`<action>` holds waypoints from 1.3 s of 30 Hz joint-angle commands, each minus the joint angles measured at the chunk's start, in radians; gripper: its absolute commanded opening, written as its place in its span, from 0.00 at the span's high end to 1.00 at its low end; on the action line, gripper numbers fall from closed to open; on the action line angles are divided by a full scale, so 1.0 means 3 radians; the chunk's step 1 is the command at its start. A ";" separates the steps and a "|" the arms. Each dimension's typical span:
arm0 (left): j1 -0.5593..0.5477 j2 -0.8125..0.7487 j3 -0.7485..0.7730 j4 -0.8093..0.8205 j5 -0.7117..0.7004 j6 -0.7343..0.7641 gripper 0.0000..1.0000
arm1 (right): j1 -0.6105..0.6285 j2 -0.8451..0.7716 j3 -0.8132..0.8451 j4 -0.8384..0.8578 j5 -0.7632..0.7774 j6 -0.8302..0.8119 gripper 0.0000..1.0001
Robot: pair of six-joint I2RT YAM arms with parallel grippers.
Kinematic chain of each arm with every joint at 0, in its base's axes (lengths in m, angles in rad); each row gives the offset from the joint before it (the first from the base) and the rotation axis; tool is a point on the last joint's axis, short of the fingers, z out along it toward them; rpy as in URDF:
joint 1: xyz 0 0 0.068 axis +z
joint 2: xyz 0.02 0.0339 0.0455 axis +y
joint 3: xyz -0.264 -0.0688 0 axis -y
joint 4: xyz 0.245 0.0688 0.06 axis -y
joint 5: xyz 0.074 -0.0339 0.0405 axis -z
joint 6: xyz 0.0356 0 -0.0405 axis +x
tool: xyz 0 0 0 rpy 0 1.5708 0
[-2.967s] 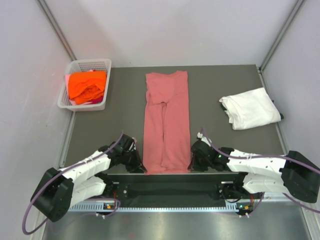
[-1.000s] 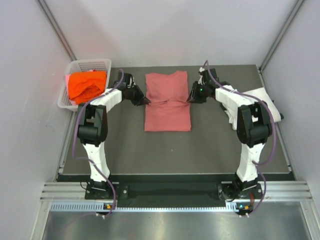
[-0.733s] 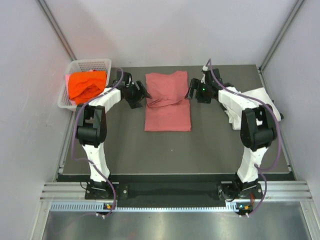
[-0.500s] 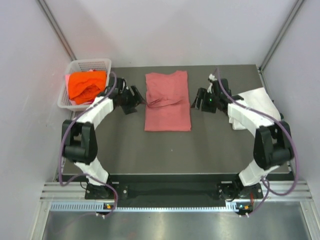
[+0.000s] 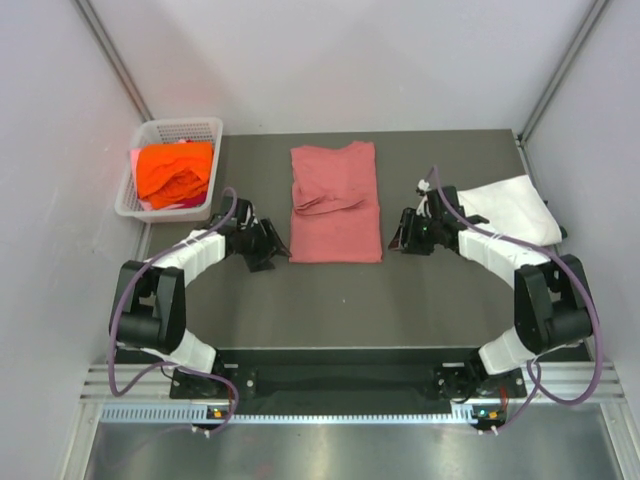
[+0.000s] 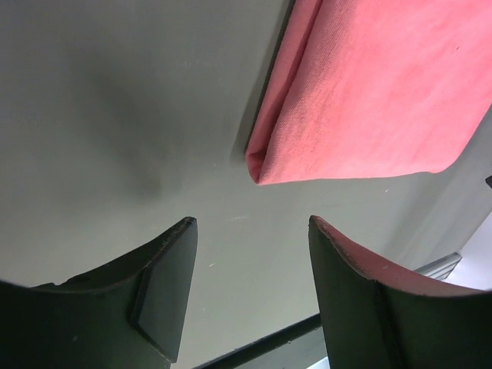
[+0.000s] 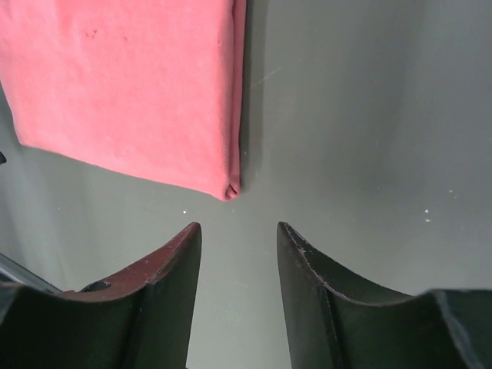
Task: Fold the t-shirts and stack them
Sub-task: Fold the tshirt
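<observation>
From above, the pink tee (image 5: pixel 335 215) lies folded flat at the middle of the tabletop (image 5: pixel 350 300), with a rumpled crease across it. The orange tee (image 5: pixel 175 170) is heaped in the basket (image 5: pixel 180 125) at the far left corner. The white tee (image 5: pixel 512 205) lies folded at the right side. The left hand (image 5: pixel 268 246) sits low near the pink tee's near left corner, and the right hand (image 5: pixel 405 233) is near its near right corner; neither touches the cloth.

In the left wrist view, the left hand (image 6: pixel 250 254) has its fingers (image 6: pixel 165 288) spread apart with only bare tabletop between them. The pink tee's (image 6: pixel 369 92) folded corner lies just ahead, apart from them.

In the right wrist view, the right hand (image 7: pixel 238 238) likewise stands parted and empty. The pink tee's (image 7: pixel 131 84) corner lies just beyond the fingers (image 7: pixel 323 292), not touching.
</observation>
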 commanded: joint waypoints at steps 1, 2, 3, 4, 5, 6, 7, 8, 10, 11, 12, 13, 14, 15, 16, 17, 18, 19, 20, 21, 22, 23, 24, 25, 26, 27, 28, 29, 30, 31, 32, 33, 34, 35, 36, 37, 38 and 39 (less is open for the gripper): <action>-0.0019 -0.0132 -0.0045 0.0282 0.0069 0.0018 0.36 | 0.0043 0.0054 -0.0017 0.0247 -0.0067 -0.0008 0.56; -0.0024 -0.0117 -0.0055 0.0282 0.0070 0.0023 0.36 | 0.0053 0.0074 -0.0027 0.0267 -0.0062 -0.0003 0.55; -0.0030 -0.0107 -0.0061 0.0292 0.0075 0.0028 0.36 | 0.0078 0.0105 -0.0032 0.0278 -0.0062 0.0002 0.54; -0.0035 -0.0091 -0.0076 0.0317 0.0085 0.0023 0.36 | 0.0094 0.0121 -0.0042 0.0288 -0.0057 0.0007 0.54; -0.0040 -0.0066 -0.0086 0.0333 0.0085 0.0028 0.36 | 0.0099 0.0126 -0.0063 0.0324 -0.0057 0.0028 0.53; -0.0040 -0.0055 -0.0091 0.0338 0.0085 0.0028 0.36 | 0.0114 0.0151 -0.0078 0.0344 -0.0052 0.0033 0.53; -0.0040 -0.0025 -0.0107 0.0358 0.0085 0.0028 0.36 | 0.0125 0.0167 -0.0083 0.0360 -0.0047 0.0048 0.53; -0.0040 -0.0004 -0.0107 0.0379 0.0095 0.0023 0.36 | 0.0135 0.0197 -0.0088 0.0385 -0.0047 0.0054 0.54; -0.0045 0.0047 -0.0122 0.0445 0.0110 0.0012 0.37 | 0.0165 0.0238 -0.0078 0.0395 -0.0037 0.0064 0.55; -0.0050 0.0067 -0.0127 0.0461 0.0136 0.0002 0.40 | 0.0181 0.0289 -0.0058 0.0406 -0.0037 0.0069 0.58; -0.0050 0.0088 -0.0122 0.0476 0.0141 -0.0003 0.42 | 0.0206 0.0320 -0.0048 0.0416 -0.0047 0.0069 0.60; -0.0060 0.0128 -0.0112 0.0486 0.0151 -0.0013 0.43 | 0.0222 0.0340 -0.0032 0.0416 -0.0042 0.0079 0.60; -0.0070 0.0149 -0.0102 0.0491 0.0141 -0.0018 0.43 | 0.0237 0.0361 -0.0027 0.0421 -0.0032 0.0084 0.61; -0.0076 0.0164 -0.0097 0.0496 0.0126 -0.0013 0.41 | 0.0268 0.0396 -0.0022 0.0436 -0.0031 0.0094 0.61; -0.0081 0.0190 -0.0081 0.0502 0.0131 -0.0023 0.41 | 0.0283 0.0417 -0.0017 0.0467 -0.0031 0.0110 0.60; -0.0086 0.0205 -0.0071 0.0507 0.0131 -0.0018 0.41 | 0.0303 0.0437 -0.0002 0.0467 -0.0026 0.0115 0.61; -0.0091 0.0221 -0.0061 0.0507 0.0131 -0.0023 0.41 | 0.0334 0.0493 0.0014 0.0477 -0.0011 0.0120 0.60; -0.0091 0.0236 -0.0051 0.0507 0.0126 -0.0028 0.41 | 0.0350 0.0524 0.0029 0.0477 0.0004 0.0125 0.60; -0.0096 0.0267 -0.0030 0.0512 0.0126 -0.0028 0.41 | 0.0360 0.0555 0.0049 0.0482 0.0019 0.0130 0.59; -0.0096 0.0277 -0.0025 0.0522 0.0116 -0.0023 0.42 | 0.0370 0.0611 0.0055 0.0493 0.0035 0.0135 0.59; -0.0101 0.0313 -0.0020 0.0532 0.0121 -0.0023 0.43 | 0.0370 0.0632 0.0060 0.0503 0.0050 0.0151 0.59; -0.0106 0.0333 -0.0025 0.0542 0.0131 -0.0023 0.44 | 0.0370 0.0657 0.0065 0.0528 0.0066 0.0161 0.59; -0.0106 0.0349 -0.0030 0.0558 0.0126 -0.0018 0.45 | 0.0370 0.0683 0.0065 0.0549 0.0101 0.0161 0.59; -0.0111 0.0374 -0.0045 0.0563 0.0100 -0.0018 0.46 | 0.0375 0.0708 0.0060 0.0564 0.0122 0.0176 0.60; -0.0111 0.0379 -0.0055 0.0568 0.0085 -0.0013 0.46 | 0.0375 0.0744 0.0060 0.0595 0.0127 0.0181 0.60; -0.0106 0.0389 -0.0066 0.0568 0.0060 -0.0018 0.46 | 0.0375 0.0760 0.0055 0.0610 0.0127 0.0186 0.61; -0.0111 0.0390 -0.0091 0.0593 0.0044 -0.0018 0.47 | 0.0375 0.0785 0.0060 0.0630 0.0127 0.0197 0.63; -0.0106 0.0395 -0.0101 0.0609 0.0044 -0.0018 0.48 | 0.0375 0.0801 0.0075 0.0636 0.0127 0.0192 0.69; -0.0111 0.0405 -0.0112 0.0619 0.0044 -0.0023 0.48 | 0.0375 0.0836 0.0085 0.0646 0.0122 0.0187 0.75; -0.0111 0.0420 -0.0112 0.0650 0.0044 -0.0033 0.48 | 0.0375 0.0852 0.0111 0.0636 0.0132 0.0156 0.79; -0.0111 0.0435 -0.0112 0.0665 0.0054 -0.0039 0.48 | 0.0380 0.0852 0.0116 0.0641 0.0132 0.0146 0.81; -0.0111 0.0456 -0.0112 0.0685 0.0059 -0.0044 0.49 | 0.0385 0.0837 0.0101 0.0686 0.0173 0.0141 0.81; -0.0111 0.0491 -0.0102 0.0701 0.0059 -0.0044 0.50 | 0.0391 0.0816 0.0086 0.0707 0.0193 0.0135 0.81; -0.0111 0.0507 -0.0097 0.0721 0.0059 -0.0059 0.51 | 0.0391 0.0786 0.0050 0.0723 0.0209 0.0135 0.82; -0.0111 0.0522 -0.0091 0.0737 0.0059 -0.0059 0.52 | 0.0401 0.0775 0.0040 0.0738 0.0219 0.0135 0.82; -0.0111 0.0548 -0.0086 0.0747 0.0059 -0.0064 0.52 | 0.0396 0.0765 0.0039 0.0748 0.0219 0.0130 0.82; -0.0111 0.0563 -0.0086 0.0782 0.0064 -0.0085 0.52 | 0.0396 0.0770 0.0039 0.0743 0.0219 0.0135 0.83; -0.0111 0.0579 -0.0086 0.0798 0.0075 -0.0090 0.53 | 0.0401 0.0770 0.0039 0.0748 0.0214 0.0125 0.84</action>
